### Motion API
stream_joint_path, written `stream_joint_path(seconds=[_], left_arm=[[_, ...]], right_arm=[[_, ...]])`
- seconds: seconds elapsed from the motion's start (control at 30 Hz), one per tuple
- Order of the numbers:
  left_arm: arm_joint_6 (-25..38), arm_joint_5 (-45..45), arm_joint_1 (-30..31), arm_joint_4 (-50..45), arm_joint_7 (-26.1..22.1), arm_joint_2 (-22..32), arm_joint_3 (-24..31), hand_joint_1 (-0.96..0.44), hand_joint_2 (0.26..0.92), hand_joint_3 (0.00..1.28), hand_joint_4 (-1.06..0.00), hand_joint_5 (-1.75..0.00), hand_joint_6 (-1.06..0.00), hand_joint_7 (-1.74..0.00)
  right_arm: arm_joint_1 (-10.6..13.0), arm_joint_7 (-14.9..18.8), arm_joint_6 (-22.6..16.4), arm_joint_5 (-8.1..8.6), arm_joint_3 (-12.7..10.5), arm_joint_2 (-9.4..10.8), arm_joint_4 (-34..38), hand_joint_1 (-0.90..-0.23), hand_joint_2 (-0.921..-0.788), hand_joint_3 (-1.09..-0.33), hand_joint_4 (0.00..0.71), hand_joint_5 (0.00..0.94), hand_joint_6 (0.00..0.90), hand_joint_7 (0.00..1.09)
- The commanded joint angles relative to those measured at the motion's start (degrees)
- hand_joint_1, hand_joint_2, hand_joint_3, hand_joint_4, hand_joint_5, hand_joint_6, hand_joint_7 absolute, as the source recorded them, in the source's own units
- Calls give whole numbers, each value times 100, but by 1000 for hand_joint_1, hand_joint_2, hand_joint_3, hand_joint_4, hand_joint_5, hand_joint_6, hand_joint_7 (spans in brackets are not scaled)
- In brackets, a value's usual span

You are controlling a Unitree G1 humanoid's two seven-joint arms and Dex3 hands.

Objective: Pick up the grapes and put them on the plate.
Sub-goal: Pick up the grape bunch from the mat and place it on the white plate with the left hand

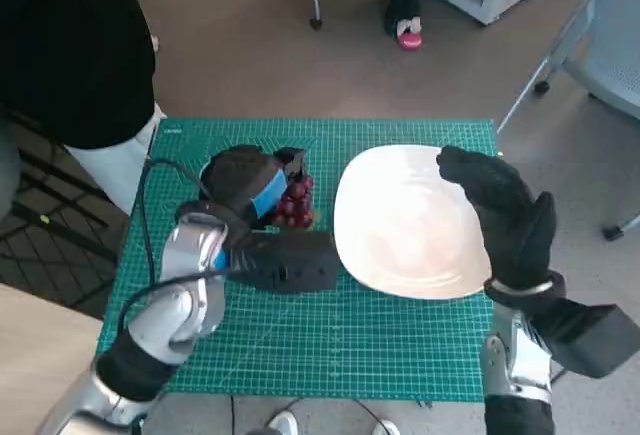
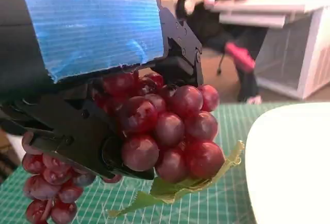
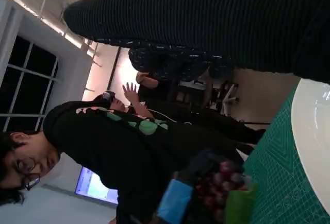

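The grapes [image 1: 296, 201], a bunch of dark red berries with a green leaf under them, are held in the left hand above the green cutting mat [image 1: 400, 345] that covers the table, over its far half and left of centre, just beside the left rim of the plate [image 1: 400, 225]. The left hand [image 1: 250, 187] lies over the bunch from the left. In the left wrist view its black fingers [image 2: 77, 141] wrap the near side of the grapes [image 2: 165, 126] and another part of the hand presses at the top of the cluster, so the hand is clamped on the bunch. The grapes are lifted clear of the mat; the leaf [image 2: 175, 188] hangs above the mat [image 2: 221, 203].

The white plate is squarish with rounded corners and takes up the right half of the mat, reaching near its far edge. The right hand [image 1: 500, 210] in its knitted glove rests over the plate's right rim, fingers spread apart and holding nothing.

In the right wrist view the glove [image 3: 216, 23] is a dark band, the plate's rim [image 3: 309, 131] curves at one side, and the grapes [image 3: 221, 188] show blurred beside the blue-taped hand [image 3: 175, 203]. A person [image 3: 129, 147] in dark clothes sits beyond the table.
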Motion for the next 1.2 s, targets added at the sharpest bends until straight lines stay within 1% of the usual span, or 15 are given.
stream_joint_path(seconds=[0.03,0.23,0.43,0.5,0.57,0.7,0.9,1.07,1.13,1.2], left_arm=[[-128,39,-420,115,-52,-163,-7,2,921,131,-649,-1265,-528,-1203],[-360,-13,-826,398,61,-447,-74,3,921,153,-637,-1312,-499,-1198],[-535,-124,-1332,903,139,-877,-109,3,921,148,-629,-1364,-530,-1126],[-597,-142,-1497,1106,171,-1015,-140,3,921,150,-610,-1357,-538,-1149],[-684,-149,-1655,1321,237,-1152,-186,2,921,159,-577,-1336,-537,-1211],[-848,-165,-1992,1827,386,-1432,-290,2,921,207,-503,-1360,-491,-1319],[-903,-171,-2545,2772,479,-1858,-448,2,921,254,-449,-1392,-440,-1386],[-871,-311,-3045,3705,461,-2257,-498,3,921,303,-485,-1429,-307,-1428],[-867,-394,-3229,4047,454,-2421,-511,2,921,311,-471,-1442,-303,-1436],[-876,-463,-3368,4318,470,-2560,-528,2,921,313,-434,-1451,-331,-1445]], right_arm=[[95,70,16,53,-10,1,96,-604,-921,-817,342,1,-1,434],[162,92,-6,69,-30,-23,60,-603,-921,-815,343,2,-1,436],[267,132,-36,111,-77,-70,6,-602,-921,-812,345,3,-1,440],[309,150,-47,134,-100,-89,-14,-602,-921,-811,346,3,-1,440],[357,165,-69,150,-123,-104,-39,-601,-921,-810,346,3,-1,440],[437,182,-130,165,-172,-123,-60,-600,-921,-811,347,3,-1,438],[545,173,-201,185,-239,-147,-87,-590,-921,-809,352,6,-1,441],[710,114,-241,191,-306,-172,-263,-583,-921,-801,356,8,-1,447],[762,69,-256,179,-340,-175,-319,-583,-921,-799,357,8,-1,446],[798,20,-264,159,-365,-171,-359,-583,-921,-796,359,8,-1,444]])
